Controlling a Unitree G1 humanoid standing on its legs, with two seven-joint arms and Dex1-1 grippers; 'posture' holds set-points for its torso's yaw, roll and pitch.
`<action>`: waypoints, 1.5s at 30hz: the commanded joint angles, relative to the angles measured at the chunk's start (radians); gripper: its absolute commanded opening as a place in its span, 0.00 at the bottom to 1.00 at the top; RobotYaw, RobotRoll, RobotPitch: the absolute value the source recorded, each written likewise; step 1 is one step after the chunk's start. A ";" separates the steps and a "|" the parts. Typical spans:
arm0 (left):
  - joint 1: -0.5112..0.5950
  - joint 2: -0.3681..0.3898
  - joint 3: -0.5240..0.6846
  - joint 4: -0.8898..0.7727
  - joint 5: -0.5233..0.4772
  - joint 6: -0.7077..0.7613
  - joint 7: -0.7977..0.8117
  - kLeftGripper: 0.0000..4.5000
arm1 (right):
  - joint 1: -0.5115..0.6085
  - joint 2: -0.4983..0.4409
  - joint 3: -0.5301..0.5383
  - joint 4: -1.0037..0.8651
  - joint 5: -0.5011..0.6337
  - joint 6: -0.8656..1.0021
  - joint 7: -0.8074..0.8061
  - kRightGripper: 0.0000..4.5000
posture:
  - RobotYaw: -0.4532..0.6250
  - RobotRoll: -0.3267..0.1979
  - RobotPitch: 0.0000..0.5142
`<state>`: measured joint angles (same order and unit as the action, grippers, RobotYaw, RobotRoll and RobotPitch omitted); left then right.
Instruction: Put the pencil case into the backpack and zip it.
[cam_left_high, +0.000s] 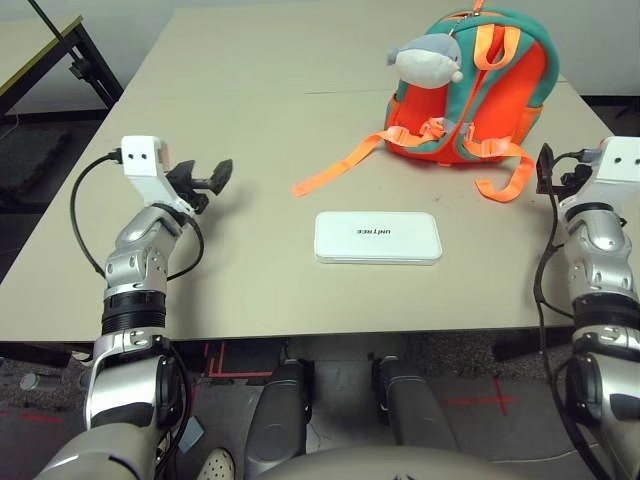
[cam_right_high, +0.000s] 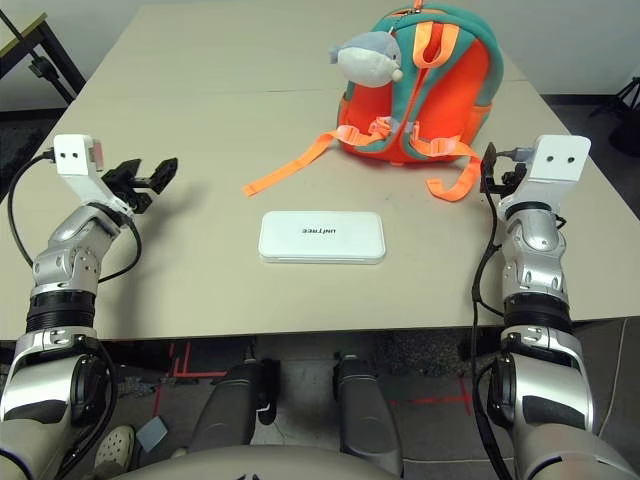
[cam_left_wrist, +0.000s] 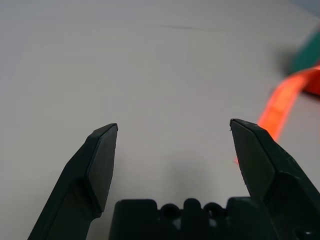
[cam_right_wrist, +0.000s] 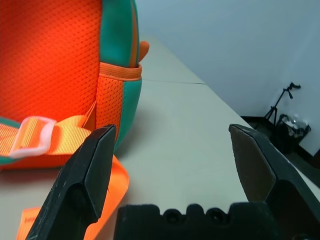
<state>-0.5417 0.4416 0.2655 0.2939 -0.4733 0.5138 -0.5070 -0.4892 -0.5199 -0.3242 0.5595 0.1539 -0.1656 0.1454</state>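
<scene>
The white pencil case (cam_left_high: 378, 238) lies flat in the middle of the table, dark lettering on top. Behind it to the right stands the orange and teal backpack (cam_left_high: 500, 85), a grey-and-white plush shark (cam_left_high: 427, 58) on its front and orange straps (cam_left_high: 335, 170) trailing over the table. My left gripper (cam_left_high: 216, 178) hovers open over the left side of the table, well left of the case, with nothing between its fingers (cam_left_wrist: 102, 160). Just right of the backpack's lower corner, my right gripper (cam_left_high: 545, 170) is open too, its fingers (cam_right_wrist: 92, 175) empty and pointing past the backpack's side (cam_right_wrist: 50, 70).
The beige table (cam_left_high: 250, 110) is made of two tops with a seam running across. A dark frame (cam_left_high: 60, 50) stands off the table's far left. A tripod (cam_right_wrist: 282, 102) stands on the floor beyond the right edge.
</scene>
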 joint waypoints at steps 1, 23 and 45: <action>0.015 0.021 -0.007 -0.132 -0.123 0.259 -0.035 1.00 | 0.050 -0.021 0.029 -0.107 -0.012 0.060 0.047 0.99 | 0.34 0.62 0.29; -0.031 -0.029 0.171 -0.179 -0.404 1.029 0.061 1.00 | 0.166 -0.157 0.232 -0.410 -0.125 0.232 0.371 0.99 | 0.33 0.62 0.31; -0.080 -0.050 0.061 0.046 -0.361 0.960 -0.039 1.00 | 0.244 -0.173 0.243 -0.442 -0.145 0.260 0.443 0.99 | 0.29 0.62 0.31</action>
<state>-0.6188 0.3938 0.3454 0.3103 -0.8558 1.4797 -0.5360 -0.2601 -0.6860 -0.0912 0.1408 0.0112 0.0786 0.5756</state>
